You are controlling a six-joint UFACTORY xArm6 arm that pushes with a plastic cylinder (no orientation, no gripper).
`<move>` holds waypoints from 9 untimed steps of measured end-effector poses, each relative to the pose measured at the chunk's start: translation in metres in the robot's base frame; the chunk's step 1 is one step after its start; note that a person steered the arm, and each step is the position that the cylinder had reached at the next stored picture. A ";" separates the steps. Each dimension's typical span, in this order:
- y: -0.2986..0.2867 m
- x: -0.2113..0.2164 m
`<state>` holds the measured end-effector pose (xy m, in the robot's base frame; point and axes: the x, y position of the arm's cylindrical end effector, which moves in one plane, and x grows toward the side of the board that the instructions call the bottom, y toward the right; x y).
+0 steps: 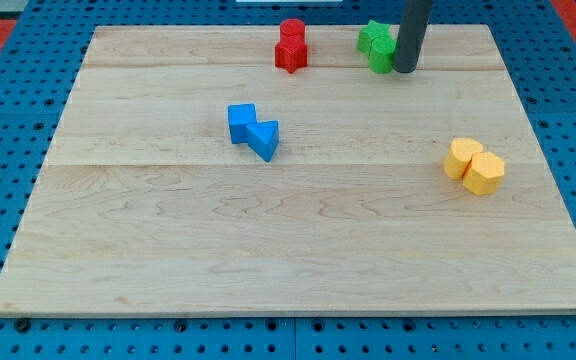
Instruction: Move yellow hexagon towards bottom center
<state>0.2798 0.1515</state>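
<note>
The yellow hexagon [485,173] lies at the view's right, mid-height, touching a second yellow block [461,158] on its upper left. My tip [405,69] rests on the board near the view's top, just right of two green blocks [377,46], touching or nearly touching them. It is far above and left of the yellow hexagon.
Two red blocks [291,46], a cylinder behind a many-sided block, stand at the view's top centre. A blue cube [242,122] and a blue triangular block [265,139] touch left of centre. The wooden board [298,250] sits on a blue pegboard.
</note>
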 end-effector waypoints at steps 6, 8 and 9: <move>0.122 0.131; 0.076 0.176; 0.019 0.199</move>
<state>0.4789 0.1701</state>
